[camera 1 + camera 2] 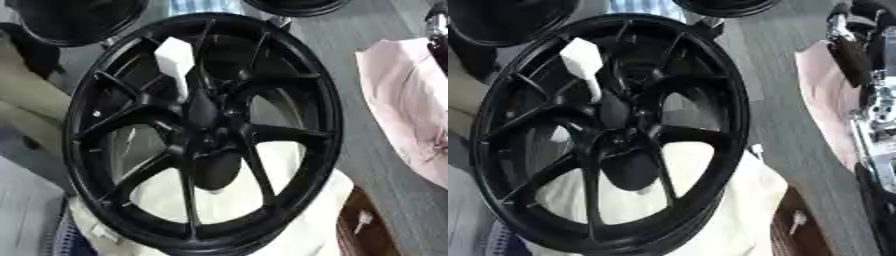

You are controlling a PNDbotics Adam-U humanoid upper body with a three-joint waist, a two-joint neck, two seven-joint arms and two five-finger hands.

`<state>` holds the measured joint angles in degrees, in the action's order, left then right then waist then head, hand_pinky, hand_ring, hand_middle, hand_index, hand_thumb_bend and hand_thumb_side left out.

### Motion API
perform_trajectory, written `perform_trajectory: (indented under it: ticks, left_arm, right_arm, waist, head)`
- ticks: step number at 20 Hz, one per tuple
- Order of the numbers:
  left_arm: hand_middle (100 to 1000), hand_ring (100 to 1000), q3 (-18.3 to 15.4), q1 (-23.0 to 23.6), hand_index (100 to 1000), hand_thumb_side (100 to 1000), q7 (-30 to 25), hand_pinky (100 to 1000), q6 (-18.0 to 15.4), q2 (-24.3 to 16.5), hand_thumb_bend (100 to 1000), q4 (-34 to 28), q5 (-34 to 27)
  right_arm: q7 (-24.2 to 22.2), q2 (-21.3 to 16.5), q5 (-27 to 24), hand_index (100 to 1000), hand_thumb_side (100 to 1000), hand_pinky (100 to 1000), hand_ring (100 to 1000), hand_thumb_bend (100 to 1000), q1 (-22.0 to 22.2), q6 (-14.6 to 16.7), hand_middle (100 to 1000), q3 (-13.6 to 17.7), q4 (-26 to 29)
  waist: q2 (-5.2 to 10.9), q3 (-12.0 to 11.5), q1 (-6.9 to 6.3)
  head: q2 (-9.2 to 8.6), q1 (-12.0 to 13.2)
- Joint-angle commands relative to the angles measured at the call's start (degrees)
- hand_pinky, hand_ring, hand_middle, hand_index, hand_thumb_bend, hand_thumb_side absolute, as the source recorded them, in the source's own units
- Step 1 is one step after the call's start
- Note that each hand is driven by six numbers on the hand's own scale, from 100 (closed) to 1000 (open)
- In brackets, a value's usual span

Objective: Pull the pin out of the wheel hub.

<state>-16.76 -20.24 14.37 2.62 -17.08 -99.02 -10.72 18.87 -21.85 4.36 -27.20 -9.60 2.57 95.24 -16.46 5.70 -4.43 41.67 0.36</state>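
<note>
Black multi-spoke wheel hub (206, 135), seen face-on and filling most of the view, slightly tilted with its upper rim leaning to the right. Slender spokes run from the dark centre boss to the glossy outer rim; pale surfaces show through the openings between them. White pin (584, 62), a blocky head on a narrower tapering shaft, stands in the upper-left sector, its lower end reaching toward the centre boss.

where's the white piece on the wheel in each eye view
Left eye view: the white piece sits upper centre, above the hub, inside the black wheel.
Right eye view: the same white piece lies further left, upper left of the hub.
Shared landmark: the pink cloth at the right edge.
</note>
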Motion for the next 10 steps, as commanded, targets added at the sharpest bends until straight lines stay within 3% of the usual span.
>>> perform_trajectory:
  ticks: [1, 4, 6, 10]
  left_arm:
    - [728, 715, -0.21, -0.84, 792, 783, 0.12, 752, -0.1, -1.46, 569, -1.43, 0.1]
    - [727, 715, 0.1, -1.98, 790, 783, -0.23, 752, -0.33, -2.82, 569, -2.28, -0.08]
    - [729, 717, 0.9, -3.26, 794, 784, -1.13, 753, -0.55, -5.88, 570, -2.67, 0.48]
    - [722, 718, 3.94, -6.39, 798, 786, -6.57, 756, -2.83, -16.51, 569, -2.93, 5.07]
  right_arm:
    - [-0.09, -0.57, -0.25, 845, 551, 879, 806, 166, -0.76, 0.12, 814, 0.39, 1.36]
    - [-0.18, -0.59, -0.41, 845, 552, 879, 806, 165, -0.97, 0.12, 814, 0.39, 1.43]
    - [-0.19, -0.77, -0.42, 845, 552, 879, 806, 166, -0.92, 0.11, 814, 0.48, 1.48]
    - [-0.16, -1.32, -0.37, 845, 552, 879, 806, 165, -0.61, 0.02, 814, 0.56, 1.47]
  waist:
    - [0.94, 0.21, 0.3]
    - [0.6, 0.69, 0.39]
    - [0.55, 0.84, 0.29]
    - [0.6, 0.91, -0.23]
  head:
    - [-0.72, -0.28]
    - [-0.97, -0.89]
    - [-0.78, -1.03]
    - [-0.59, -1.59]
